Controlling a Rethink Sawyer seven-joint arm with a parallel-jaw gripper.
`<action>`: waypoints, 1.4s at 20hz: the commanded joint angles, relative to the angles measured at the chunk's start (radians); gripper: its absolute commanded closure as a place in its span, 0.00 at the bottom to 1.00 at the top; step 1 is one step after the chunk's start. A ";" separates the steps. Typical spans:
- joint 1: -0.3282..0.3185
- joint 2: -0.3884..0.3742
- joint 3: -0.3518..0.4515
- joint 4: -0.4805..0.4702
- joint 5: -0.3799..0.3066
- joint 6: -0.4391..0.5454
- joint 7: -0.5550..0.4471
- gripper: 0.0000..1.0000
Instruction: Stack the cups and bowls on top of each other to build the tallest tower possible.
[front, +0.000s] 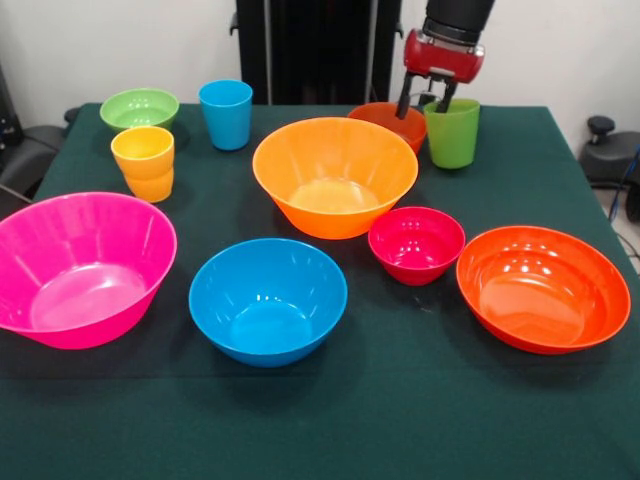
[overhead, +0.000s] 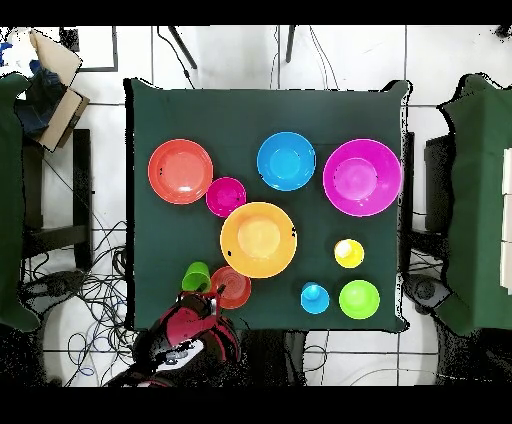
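Your gripper (front: 424, 103) straddles the green cup's (front: 452, 134) rim, one finger inside and one outside, jaws parted and not yet clamped; the cup is tilted beside the small orange-red bowl (front: 396, 121). No tower exists yet; everything sits apart on the table (front: 400, 420), so you probably want the big orange bowl (front: 334, 175) as base.

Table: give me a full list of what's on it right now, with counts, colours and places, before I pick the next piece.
Places as seen in the front view.
Big bowls: 2; pink at near left, orange at centre.
Wide bowl: 1, red-orange, near right.
Medium bowl: 1, blue, near centre.
Small bowls: 3; magenta right of centre, green far left, orange-red far right behind the big orange bowl.
Cups: 3; yellow-orange at left, blue far left of centre, green far right.
Table: 1, dark green cloth.
Nothing is stacked yet.
Gripper: 1, red and black, at the green cup's rim, one finger outside and one inside.
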 joint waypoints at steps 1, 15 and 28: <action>0.052 -0.003 0.042 -0.107 0.107 0.048 0.158 0.00; 0.010 -0.177 0.056 -0.071 0.104 0.259 0.077 0.00; -0.095 -0.151 0.097 -0.077 0.037 0.206 0.062 0.00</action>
